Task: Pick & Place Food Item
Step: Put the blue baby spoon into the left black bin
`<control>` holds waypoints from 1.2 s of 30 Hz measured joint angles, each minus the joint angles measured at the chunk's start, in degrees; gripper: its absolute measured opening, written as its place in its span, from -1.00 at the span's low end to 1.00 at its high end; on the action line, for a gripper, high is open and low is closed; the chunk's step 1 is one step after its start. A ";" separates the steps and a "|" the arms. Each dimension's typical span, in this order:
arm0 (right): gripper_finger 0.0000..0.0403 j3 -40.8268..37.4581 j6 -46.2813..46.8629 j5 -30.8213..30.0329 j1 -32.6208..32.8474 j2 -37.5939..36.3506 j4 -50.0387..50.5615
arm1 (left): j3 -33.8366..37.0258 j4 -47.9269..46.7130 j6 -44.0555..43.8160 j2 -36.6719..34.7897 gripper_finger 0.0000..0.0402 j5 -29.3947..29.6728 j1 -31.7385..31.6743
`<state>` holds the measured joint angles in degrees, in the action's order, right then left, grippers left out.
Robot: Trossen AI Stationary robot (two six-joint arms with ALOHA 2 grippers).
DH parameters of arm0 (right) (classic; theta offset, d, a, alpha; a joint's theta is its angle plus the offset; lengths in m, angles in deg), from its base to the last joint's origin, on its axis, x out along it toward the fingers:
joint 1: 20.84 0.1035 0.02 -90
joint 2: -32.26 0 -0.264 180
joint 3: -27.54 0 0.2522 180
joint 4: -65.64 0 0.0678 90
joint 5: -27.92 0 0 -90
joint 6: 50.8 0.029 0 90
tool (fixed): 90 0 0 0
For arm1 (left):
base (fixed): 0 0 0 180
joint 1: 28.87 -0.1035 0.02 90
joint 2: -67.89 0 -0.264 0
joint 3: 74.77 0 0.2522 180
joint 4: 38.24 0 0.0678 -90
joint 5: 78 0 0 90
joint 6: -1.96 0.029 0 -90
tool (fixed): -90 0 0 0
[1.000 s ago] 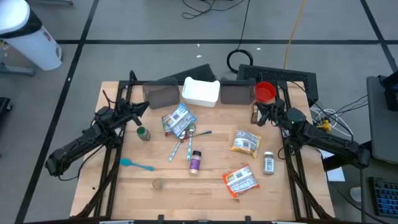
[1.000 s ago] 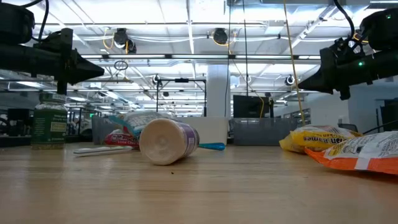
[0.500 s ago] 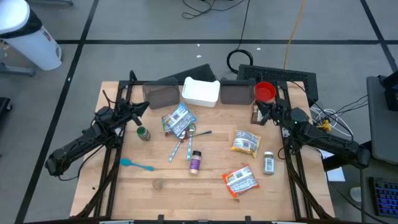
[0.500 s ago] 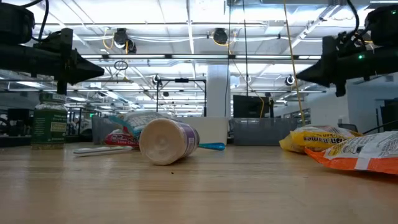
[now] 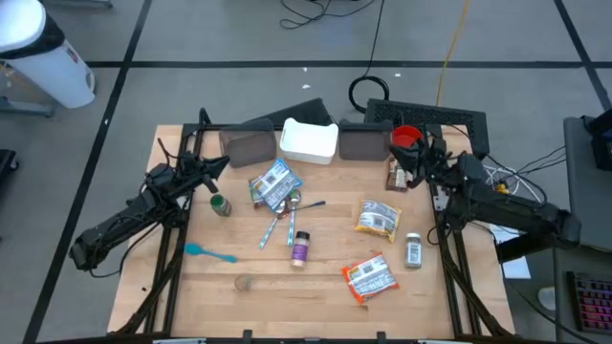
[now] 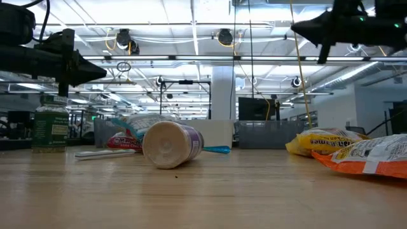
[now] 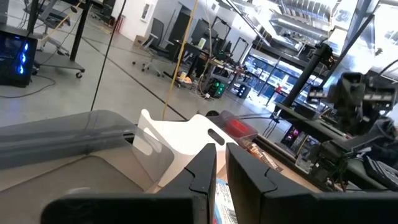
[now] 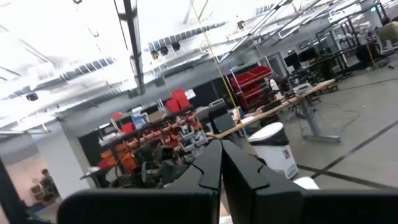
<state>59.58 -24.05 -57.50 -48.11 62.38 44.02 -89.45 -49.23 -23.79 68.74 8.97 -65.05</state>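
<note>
Overhead, the wooden table [image 5: 316, 306] carries a scatter of food and utensils between two dark arms. The left gripper [image 5: 222, 162] hangs over the table's left side, near a small green jar [image 5: 220, 204], its fingers [image 7: 205, 169] drawn nearly together with only a thin slit between them and nothing held. The right gripper [image 5: 413, 153] is raised high over the far right corner, just beside a red bowl [image 5: 405, 138] and above a brown packet [image 5: 394, 175]; its fingers [image 8: 214, 165] are pressed together and empty, and its wrist camera looks off into the room rather than at the table. Along the far edge sits a white tub [image 5: 309, 141] with a dark grey open bin on either side. Near the middle lies a blue and white snack bag [image 5: 273, 183], touching a spoon [image 5: 294, 204], with a purple-labelled bottle [image 5: 300, 248] lying on its side closer to the near edge. A yellow snack bag [image 5: 377, 219] lies right of centre, well apart from both grippers, with a small spice jar [image 5: 413, 250] beside it and an orange snack bag [image 5: 369, 277] nearer the front. A teal utensil [image 5: 210, 252] lies at the left front.
</note>
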 joint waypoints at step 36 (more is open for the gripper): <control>-0.98 26.34 0.22 0.02 13.51 46.77 -19.98 | -0.27 44.08 -21.81 0.01 -0.79 2.08 0.00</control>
<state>85.92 -23.83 -57.48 -34.60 109.14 24.04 -89.71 -5.15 -45.60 68.76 11.05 -65.05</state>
